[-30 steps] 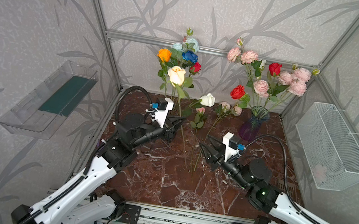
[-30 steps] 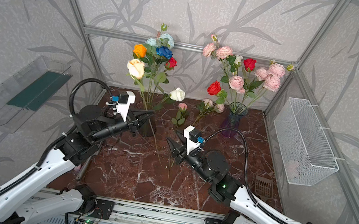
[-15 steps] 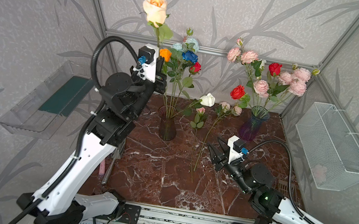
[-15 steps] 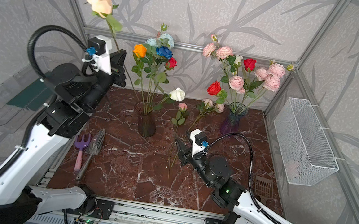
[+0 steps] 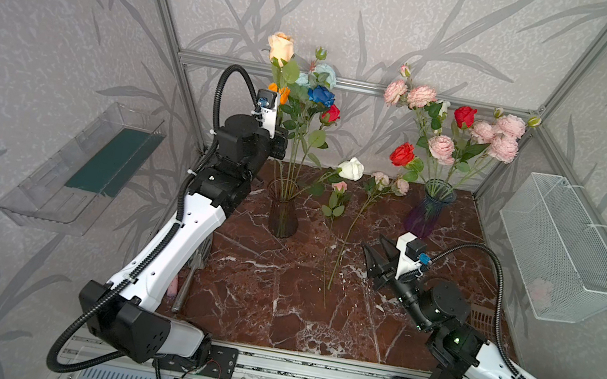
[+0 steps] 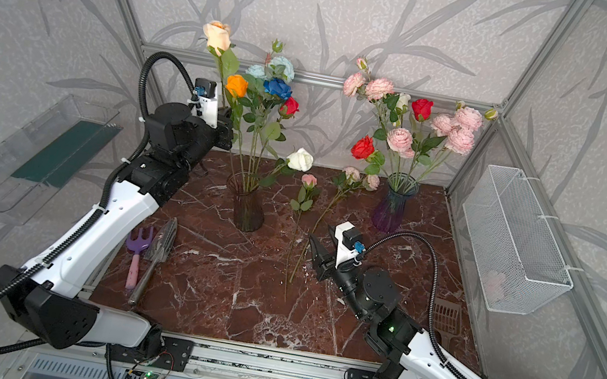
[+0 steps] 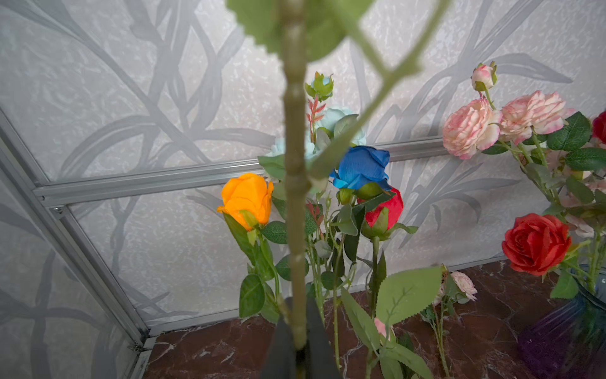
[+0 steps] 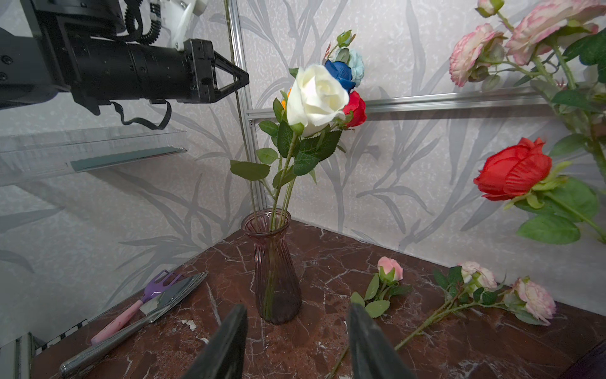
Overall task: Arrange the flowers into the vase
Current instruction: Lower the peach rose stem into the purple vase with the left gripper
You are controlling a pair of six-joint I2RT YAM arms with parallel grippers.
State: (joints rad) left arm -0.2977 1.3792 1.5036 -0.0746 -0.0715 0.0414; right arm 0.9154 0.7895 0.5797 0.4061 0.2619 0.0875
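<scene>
Your left claw [image 7: 297, 333] was clenched on the stem of the peach rose [image 5: 280, 47], its bloom high above the claw and the brown vase [image 5: 283, 212] below it. Your right claw [image 5: 374, 250] hung released, empty, with two loose pink flowers [image 5: 339, 186] lying on the surface [image 5: 274, 299] just ahead of it.

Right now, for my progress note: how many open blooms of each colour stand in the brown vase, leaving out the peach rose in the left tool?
Orange rose: 1
Blue rose: 1
Red rose: 1
White rose: 1
Pale blue blooms: 2
Total: 6
Left out: peach rose in the left tool
</scene>
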